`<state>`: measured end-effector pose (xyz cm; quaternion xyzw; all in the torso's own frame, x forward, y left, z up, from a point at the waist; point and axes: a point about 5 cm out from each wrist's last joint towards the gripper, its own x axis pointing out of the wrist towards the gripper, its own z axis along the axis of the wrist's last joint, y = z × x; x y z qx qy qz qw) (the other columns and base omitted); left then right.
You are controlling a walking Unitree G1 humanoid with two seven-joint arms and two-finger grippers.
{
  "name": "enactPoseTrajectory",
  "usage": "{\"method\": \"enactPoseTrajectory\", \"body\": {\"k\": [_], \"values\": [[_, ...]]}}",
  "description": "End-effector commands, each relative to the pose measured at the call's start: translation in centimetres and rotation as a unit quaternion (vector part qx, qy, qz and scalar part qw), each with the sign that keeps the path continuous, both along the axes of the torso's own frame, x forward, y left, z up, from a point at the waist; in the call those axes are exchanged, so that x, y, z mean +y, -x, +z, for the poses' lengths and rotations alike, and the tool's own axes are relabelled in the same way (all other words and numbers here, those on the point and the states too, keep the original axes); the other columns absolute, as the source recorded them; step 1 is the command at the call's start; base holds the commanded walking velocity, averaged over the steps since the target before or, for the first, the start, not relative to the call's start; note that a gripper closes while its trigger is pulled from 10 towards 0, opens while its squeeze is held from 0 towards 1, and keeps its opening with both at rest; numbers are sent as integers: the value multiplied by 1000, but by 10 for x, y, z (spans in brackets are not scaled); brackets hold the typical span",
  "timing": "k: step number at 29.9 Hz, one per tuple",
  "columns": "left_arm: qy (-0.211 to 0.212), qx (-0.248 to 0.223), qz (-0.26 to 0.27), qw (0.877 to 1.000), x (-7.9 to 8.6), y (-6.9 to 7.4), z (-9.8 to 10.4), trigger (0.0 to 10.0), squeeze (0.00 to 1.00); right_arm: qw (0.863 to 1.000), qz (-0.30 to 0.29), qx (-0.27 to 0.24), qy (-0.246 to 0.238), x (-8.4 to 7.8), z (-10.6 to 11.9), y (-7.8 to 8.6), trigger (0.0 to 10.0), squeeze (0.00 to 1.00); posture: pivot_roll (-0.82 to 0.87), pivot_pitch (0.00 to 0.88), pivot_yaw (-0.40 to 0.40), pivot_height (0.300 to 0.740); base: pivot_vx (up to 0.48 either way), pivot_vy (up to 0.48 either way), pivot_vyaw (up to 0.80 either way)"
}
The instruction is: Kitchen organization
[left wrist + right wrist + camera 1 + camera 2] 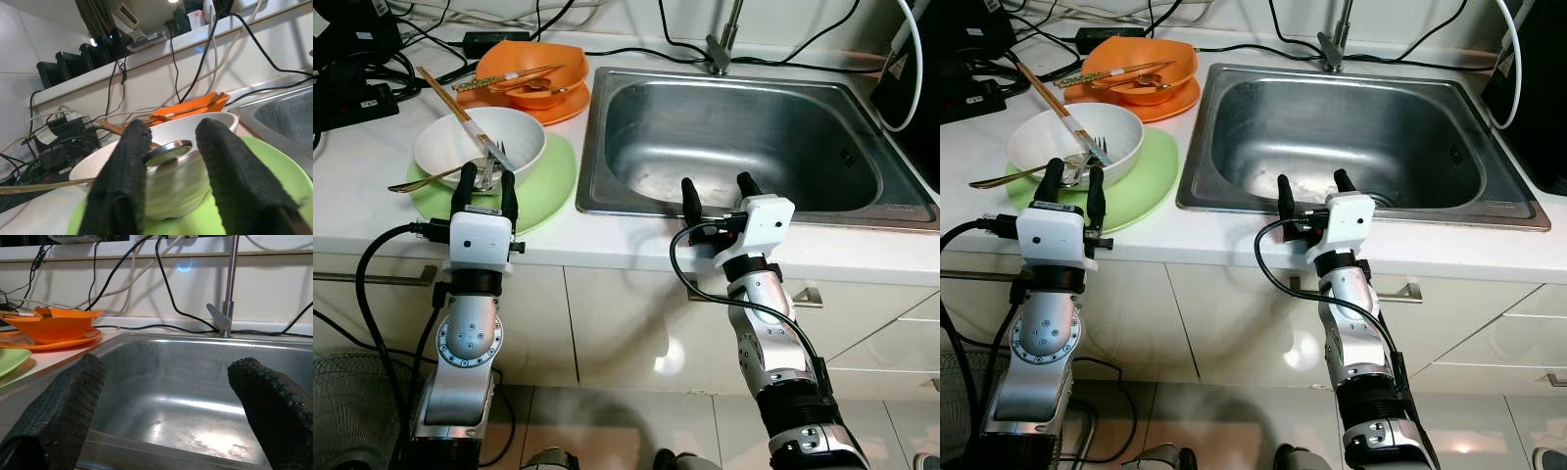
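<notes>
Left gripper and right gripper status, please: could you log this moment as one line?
left gripper: open, at white bowl on green plate | right gripper: open, at sink front edge | holding: nothing

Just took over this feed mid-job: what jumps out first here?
The steel sink fills the counter's right side, with the right gripper open at its front rim. On the left, the left gripper is open at a white bowl of cutlery on a green plate; orange dishes sit behind.

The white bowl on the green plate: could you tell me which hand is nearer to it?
Left. The left hand is right at the white bowl's near rim; the right hand is off at the sink's front edge.
</notes>
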<state>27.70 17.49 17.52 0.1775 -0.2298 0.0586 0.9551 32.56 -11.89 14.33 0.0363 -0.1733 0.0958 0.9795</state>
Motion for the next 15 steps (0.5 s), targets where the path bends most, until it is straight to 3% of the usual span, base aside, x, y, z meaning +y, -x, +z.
{"method": "enactPoseTrajectory", "body": {"k": [1, 15], "values": [[-2, -3, 2, 1000, -1, -1, 1, 0, 0, 1000, -9, 2, -2, -5, -2, 0, 10000, 0, 67, 85, -37, 740, 0, 0, 0], [-2, -5, 6, 1000, 0, -1, 2, 0, 0, 1000, -10, 1, -1, -6, -1, 0, 10000, 0, 68, 93, -41, 740, 0, 0, 0]]}}
